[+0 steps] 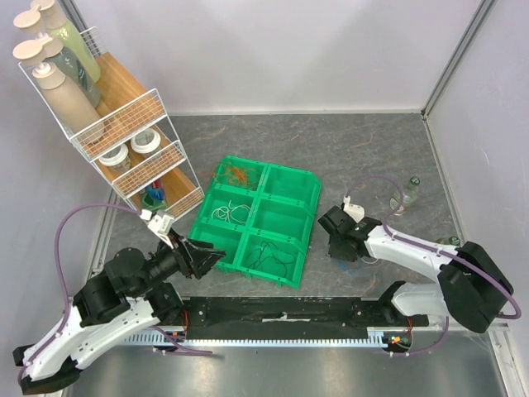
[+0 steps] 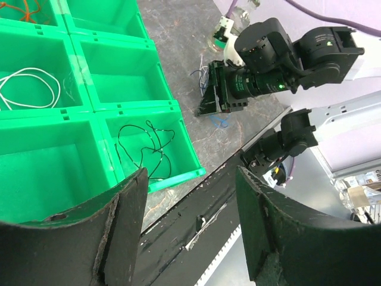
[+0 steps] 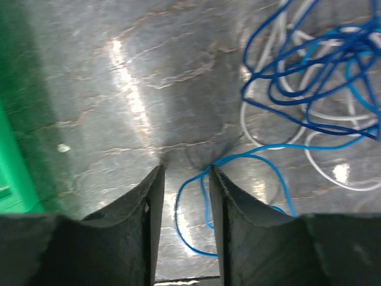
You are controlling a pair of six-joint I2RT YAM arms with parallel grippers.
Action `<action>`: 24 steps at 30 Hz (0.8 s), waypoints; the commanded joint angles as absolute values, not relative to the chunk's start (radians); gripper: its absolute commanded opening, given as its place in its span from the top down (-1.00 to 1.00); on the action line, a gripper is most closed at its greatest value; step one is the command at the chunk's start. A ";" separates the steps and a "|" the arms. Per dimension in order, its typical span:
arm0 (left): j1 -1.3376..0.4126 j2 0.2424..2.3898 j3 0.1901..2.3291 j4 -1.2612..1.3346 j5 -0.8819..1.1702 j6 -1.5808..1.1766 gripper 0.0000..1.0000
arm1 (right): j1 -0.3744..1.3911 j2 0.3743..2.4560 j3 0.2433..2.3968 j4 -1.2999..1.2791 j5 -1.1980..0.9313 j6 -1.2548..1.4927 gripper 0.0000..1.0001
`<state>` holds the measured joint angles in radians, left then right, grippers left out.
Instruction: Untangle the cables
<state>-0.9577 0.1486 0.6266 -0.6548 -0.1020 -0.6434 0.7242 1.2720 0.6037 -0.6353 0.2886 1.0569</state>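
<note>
Tray [image 1: 291,188] holds orange cable [image 1: 237,174], white cable [image 1: 230,212] and black cable [image 1: 277,252]. Left gripper [image 1: 211,258] hangs spread, empty. Right gripper [image 3: 186,173] stands narrowly apart astride a light-blue strand [image 3: 250,156] of the blue-white tangle [image 3: 309,77]. It looks limp, light and slippery, so I'd pinch that loose loop.

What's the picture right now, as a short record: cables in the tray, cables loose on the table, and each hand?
tray: green tray, six compartments
sorted: orange cable far-left compartment; white cable middle-left; black cable near-right
loose: blue cables tangled with a loose white cable on the table, right of the tray
left hand: open, empty, by the tray's near-left corner
right hand: tips at the table, narrow gap, light blue strand between the fingers, not pinched
</note>
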 commanded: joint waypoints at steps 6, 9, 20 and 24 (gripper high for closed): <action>-0.960 0.132 0.621 -0.615 -0.112 -0.673 -0.33 | 0.739 1.172 0.630 -0.578 0.156 1.042 0.71; -0.962 0.167 0.621 -0.609 -0.101 -0.663 -0.33 | 0.739 1.091 0.679 -0.600 0.155 1.040 1.00; -0.962 0.261 0.624 -0.562 -0.032 -0.655 -0.47 | 0.739 0.778 0.997 -0.660 0.278 0.815 1.00; -0.962 0.302 0.618 -0.514 0.020 -0.653 -0.62 | 0.738 0.724 1.074 -0.592 0.241 0.706 1.00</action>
